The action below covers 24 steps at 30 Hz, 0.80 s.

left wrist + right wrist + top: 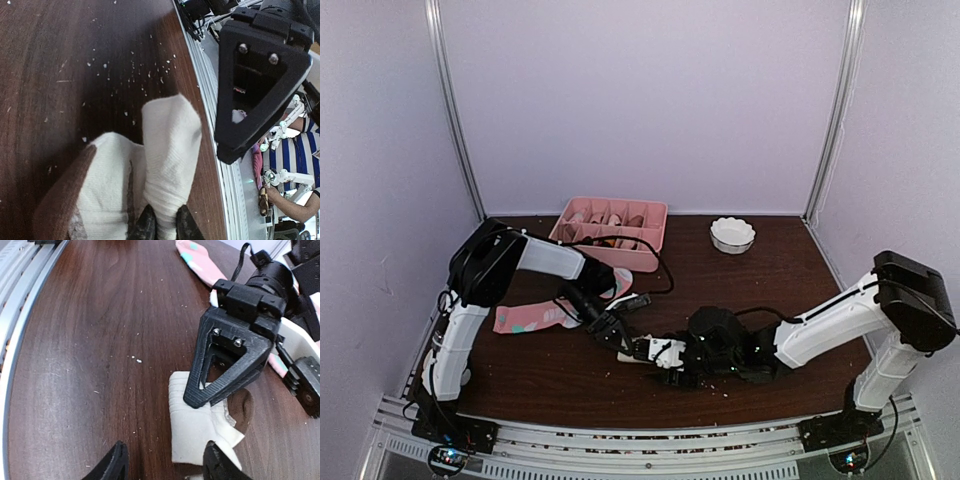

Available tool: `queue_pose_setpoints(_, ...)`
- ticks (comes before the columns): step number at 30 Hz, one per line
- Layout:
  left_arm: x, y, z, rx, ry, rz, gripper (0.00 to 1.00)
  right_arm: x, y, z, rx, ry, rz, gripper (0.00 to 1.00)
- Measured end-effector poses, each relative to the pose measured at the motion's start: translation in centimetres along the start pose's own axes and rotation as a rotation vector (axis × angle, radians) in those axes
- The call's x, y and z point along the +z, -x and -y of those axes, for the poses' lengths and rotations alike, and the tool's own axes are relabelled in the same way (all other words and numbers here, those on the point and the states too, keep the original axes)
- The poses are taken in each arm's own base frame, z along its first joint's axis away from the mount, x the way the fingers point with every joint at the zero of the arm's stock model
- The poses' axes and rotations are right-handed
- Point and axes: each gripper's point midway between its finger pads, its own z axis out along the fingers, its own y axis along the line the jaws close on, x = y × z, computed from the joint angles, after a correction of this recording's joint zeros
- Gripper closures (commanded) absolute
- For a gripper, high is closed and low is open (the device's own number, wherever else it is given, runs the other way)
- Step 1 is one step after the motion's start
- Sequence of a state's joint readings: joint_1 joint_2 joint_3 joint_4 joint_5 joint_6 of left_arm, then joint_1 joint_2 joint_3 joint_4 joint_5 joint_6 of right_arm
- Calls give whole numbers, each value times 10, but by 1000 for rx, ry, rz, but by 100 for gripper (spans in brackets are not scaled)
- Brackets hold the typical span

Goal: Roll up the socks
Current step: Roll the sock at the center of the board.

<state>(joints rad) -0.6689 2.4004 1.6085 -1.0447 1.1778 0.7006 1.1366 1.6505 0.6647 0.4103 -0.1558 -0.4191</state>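
Cream sock (165, 145) lies on the dark wood table (90, 340) near the front edge, roughly centre, between the two arms. It is bunched and folded, and its brown end shows at the left in the left wrist view. Left gripper (164, 226) is clamped on a raised fold of the cream fabric, its fingers nearly together with cloth pinched between them. Right gripper (167, 467) has its fingers spread wide apart, low over the table. The sock sits between them, closer to one finger; whether that finger touches the cloth, can't tell. The two grippers face each other just over the sock, very near, and each shows up in the other's wrist camera.

Pink sock (530, 317) lies flat on the table left of centre, partly under the left arm, apart from the cream one and held by nothing. Teal patches are visible on it.

Pink tray (645, 212) stands at the back of the table with small items in its compartments, too small to identify. White bowl (732, 235) sits to the right of the tray, well apart from the socks. Pale specks (132, 67) are scattered on the wood beyond the cream sock, toward the front edge.
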Motion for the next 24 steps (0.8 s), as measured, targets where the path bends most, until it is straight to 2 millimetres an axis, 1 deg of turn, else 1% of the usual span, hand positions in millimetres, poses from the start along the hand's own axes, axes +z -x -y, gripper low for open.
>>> queue_pose_setpoints(4, 0, -2, -2, 3, 18, -13, 84, 20, -13, -5, -46, 27, -56, 64)
queue_pose_setpoints(7, 2, -3, -2, 17, 31, -25, 84, 29, -18, -3, -71, 18, -80, 67)
queue_pose_setpoints(8, 2, -3, -2, 20, 34, -27, 84, 30, -19, -2, -76, 14, -82, 67)
queue_pose_setpoints(11, 4, -4, -2, 33, 42, -35, 83, 32, -22, 1, -97, -6, -96, 59)
queue_pose_setpoints(15, 4, -5, -3, 38, 48, -43, 83, 32, -23, 6, -124, -34, -108, 57)
queue_pose_setpoints(20, 7, -6, -2, 41, 52, -55, 83, 31, -26, 16, -157, -88, -131, 56)
queue_pose_setpoints(24, 9, -7, -1, 43, 53, -65, 83, 31, -28, 18, -185, -101, -144, 60)
